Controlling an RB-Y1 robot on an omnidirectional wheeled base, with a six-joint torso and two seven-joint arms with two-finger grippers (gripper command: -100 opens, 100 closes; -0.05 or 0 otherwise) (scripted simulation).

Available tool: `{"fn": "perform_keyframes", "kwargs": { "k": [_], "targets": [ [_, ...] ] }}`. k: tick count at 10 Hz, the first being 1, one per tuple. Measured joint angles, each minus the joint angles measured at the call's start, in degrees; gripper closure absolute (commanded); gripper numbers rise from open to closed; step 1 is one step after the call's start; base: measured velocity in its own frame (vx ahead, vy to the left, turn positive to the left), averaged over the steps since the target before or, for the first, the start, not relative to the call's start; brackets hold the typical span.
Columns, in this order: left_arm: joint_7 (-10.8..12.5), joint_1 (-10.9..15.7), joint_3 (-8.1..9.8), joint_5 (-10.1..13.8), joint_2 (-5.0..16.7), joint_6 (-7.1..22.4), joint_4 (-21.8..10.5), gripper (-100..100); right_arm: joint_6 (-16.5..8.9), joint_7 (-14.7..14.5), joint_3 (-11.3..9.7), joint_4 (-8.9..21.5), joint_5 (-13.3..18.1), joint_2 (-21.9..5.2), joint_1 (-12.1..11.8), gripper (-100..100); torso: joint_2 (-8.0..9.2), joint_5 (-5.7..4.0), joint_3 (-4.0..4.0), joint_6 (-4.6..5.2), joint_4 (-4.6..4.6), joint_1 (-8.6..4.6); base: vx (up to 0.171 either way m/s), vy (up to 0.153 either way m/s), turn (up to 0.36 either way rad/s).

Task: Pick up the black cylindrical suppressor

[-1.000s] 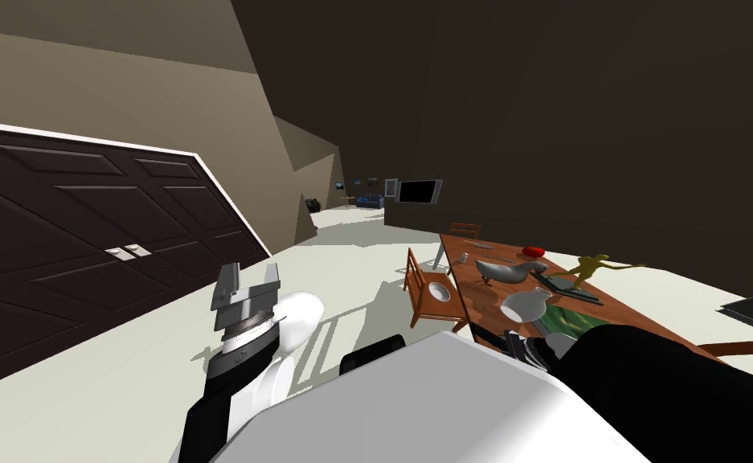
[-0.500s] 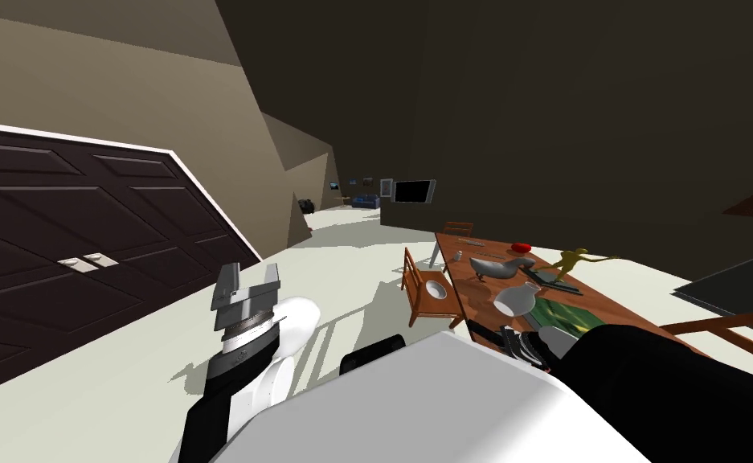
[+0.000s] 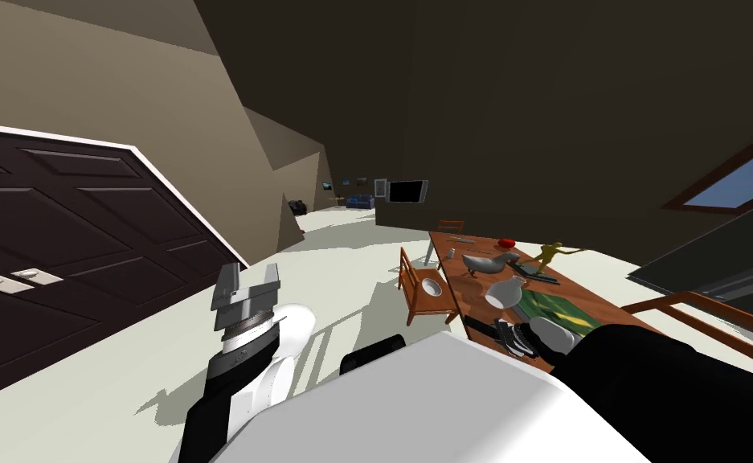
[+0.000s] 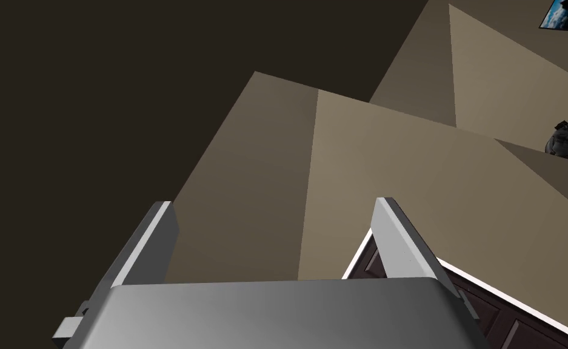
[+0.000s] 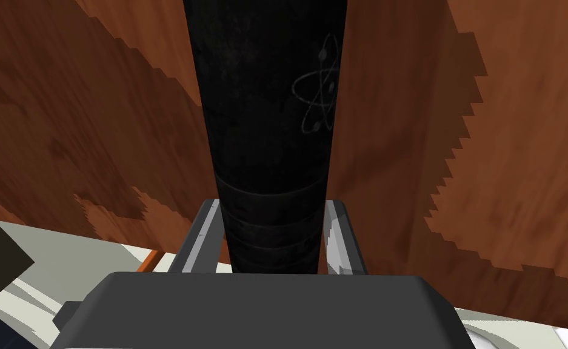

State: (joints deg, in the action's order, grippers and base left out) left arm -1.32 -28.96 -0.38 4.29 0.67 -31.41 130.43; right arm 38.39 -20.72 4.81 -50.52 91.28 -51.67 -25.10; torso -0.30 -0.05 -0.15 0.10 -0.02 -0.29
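The black suppressor (image 5: 264,91) is clamped tight by the right gripper (image 5: 271,209), wooden table (image 5: 82,109) behind it; the left gripper (image 3: 251,273) is held up, fingers spread apart.

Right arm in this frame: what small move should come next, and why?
Probably raise the right end effector straight up a little. Its fingers press both sides of the black suppressor, which extends over the brown table, so the grasp looks made and lifting is what remains.
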Motion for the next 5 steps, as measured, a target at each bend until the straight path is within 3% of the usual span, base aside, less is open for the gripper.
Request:
{"fn": "perform_keyframes", "kwargs": {
  "k": [2, 4, 5],
  "targets": [
    [0.0, 0.0, 0.0, 0.0, 0.0, 0.0, 0.0, 0, 0.94, 1.5, 1.61, -1.2, 3.31, 0.22, 0.12, 100, 0.02, 0.03, 0.02, 0.01, 0.02, 0.0, 0.025, 0.004, -0.151],
    [0.0, 0.01, 0.0, 0.0, 0.0, 0.0, 0.0, 0, 1.73, 2.55, 2.59, -1.91, 6.69, 0.42, 0.29, 100, 0.06, 0.04, 0.04, -0.02, 0.03, 0.03, 0.006, 0.003, -0.007],
    [0.0, 0.01, 0.0, 0.0, 0.0, 0.0, 0.0, 0, 1.75, 2.62, 2.6, -1.95, 6.9, 0.4, 0.27, 0, 0.09, 0.04, 0.06, -0.02, 0.04, 0.02, 0.0, 0.0, 0.0]
  ]
}}
